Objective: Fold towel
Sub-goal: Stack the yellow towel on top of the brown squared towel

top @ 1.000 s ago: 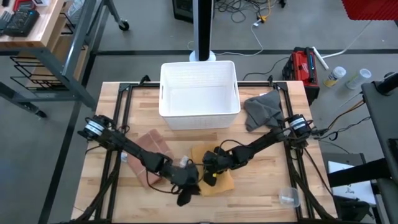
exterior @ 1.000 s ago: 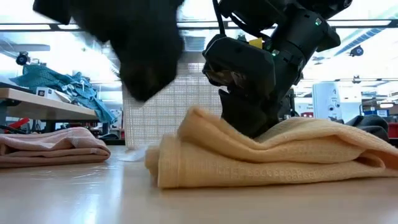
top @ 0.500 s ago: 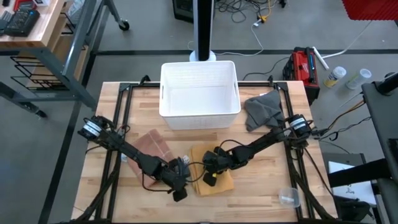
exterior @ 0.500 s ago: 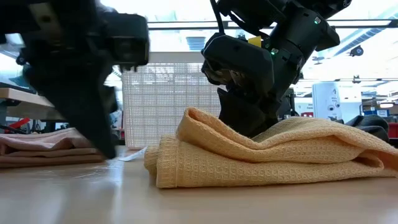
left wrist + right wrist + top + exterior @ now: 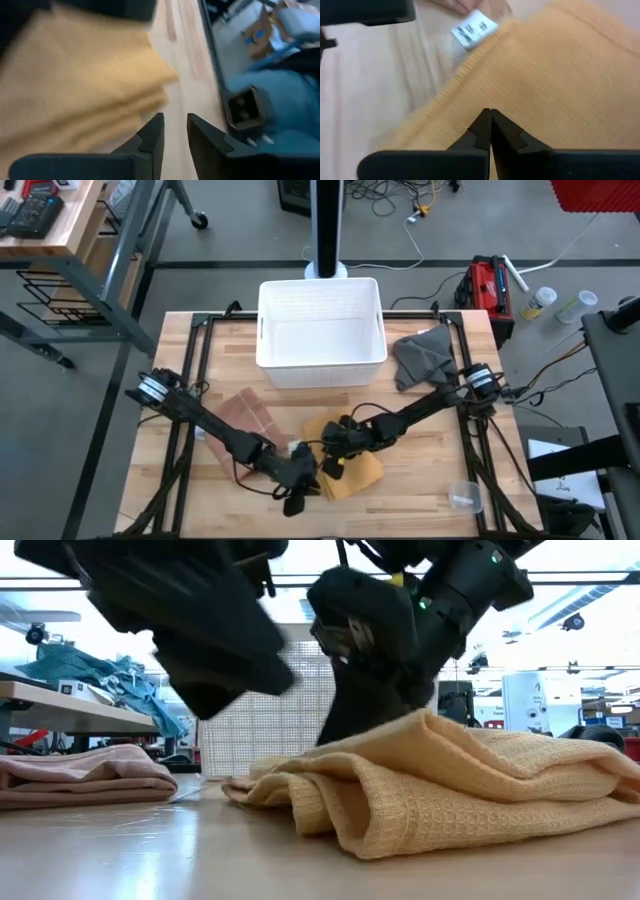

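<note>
The yellow towel (image 5: 345, 468) lies at the front of the table (image 5: 420, 480), half folded and lumpy. The left gripper (image 5: 297, 490) is just by its front-left edge, fingers a bit apart w/ nothing between them. The right gripper (image 5: 336, 457) sits on the towel's back-left part. Its fingers are pressed together, tips down in the cloth, but I can't tell if they really pinch it.

What could go wrong: the fold may slip open if the right grip is weak, & the two grippers are so close they might bump.

Views: the low view shows the thick stacked layers, which the high view hides. The right wrist view shows a small white tag (image 5: 474, 29) by the towel's edge. Further back, the high view shows the pink towel (image 5: 248, 412), grey cloth (image 5: 420, 356) and white basket (image 5: 320, 330).
</note>
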Robot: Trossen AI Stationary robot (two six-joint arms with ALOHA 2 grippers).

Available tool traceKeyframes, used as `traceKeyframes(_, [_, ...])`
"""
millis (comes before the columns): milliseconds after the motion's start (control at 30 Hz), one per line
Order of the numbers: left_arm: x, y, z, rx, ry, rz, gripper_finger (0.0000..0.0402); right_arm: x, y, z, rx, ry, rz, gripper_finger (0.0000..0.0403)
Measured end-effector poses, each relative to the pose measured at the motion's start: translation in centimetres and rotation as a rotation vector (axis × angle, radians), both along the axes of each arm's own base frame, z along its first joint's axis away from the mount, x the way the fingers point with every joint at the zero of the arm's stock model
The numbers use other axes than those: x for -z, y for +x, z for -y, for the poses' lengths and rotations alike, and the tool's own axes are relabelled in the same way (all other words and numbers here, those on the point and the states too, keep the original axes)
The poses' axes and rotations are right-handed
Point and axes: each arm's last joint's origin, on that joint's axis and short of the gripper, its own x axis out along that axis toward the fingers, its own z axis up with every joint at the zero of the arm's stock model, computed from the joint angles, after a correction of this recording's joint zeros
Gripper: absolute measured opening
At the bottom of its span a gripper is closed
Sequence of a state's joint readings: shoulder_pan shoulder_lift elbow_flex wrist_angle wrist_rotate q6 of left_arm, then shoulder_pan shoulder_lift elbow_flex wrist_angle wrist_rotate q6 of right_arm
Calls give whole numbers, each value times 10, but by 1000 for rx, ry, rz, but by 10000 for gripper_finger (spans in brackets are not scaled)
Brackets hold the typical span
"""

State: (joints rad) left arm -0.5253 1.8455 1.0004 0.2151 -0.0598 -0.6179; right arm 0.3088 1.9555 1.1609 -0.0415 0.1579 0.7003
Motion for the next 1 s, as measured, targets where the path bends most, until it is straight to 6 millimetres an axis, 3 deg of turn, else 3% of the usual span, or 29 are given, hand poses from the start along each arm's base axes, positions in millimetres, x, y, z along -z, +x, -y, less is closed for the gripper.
traceKeyframes(233, [-13, -33, -2, -51, 16, -256, 75, -38, -6, 3, -20, -42, -1, 0])
traceKeyframes(333, [-18, -38, -5, -167, 102, -221, 75, -55, -22, 8, -22, -68, -57, 0])
traceKeyframes(467, [-25, -27, -9, -211, 160, -73, 75, -76, -48, 17, -4, -77, -89, 0])
traceKeyframes(600, [-30, -12, -17, -213, 168, 49, 75, -78, -78, 30, 73, -44, -104, 0])
traceKeyframes(733, [-29, -1, -29, -221, 202, 93, 75, -64, -105, 38, 168, 1, -146, 0])
traceKeyframes(867, [-8, 9, -40, -204, 219, 37, 75, -47, -122, 44, 241, 59, -200, 0])
traceKeyframes(1000, [16, 23, -43, -145, 162, 11, 75, -36, -125, 44, 229, 140, -235, 17])
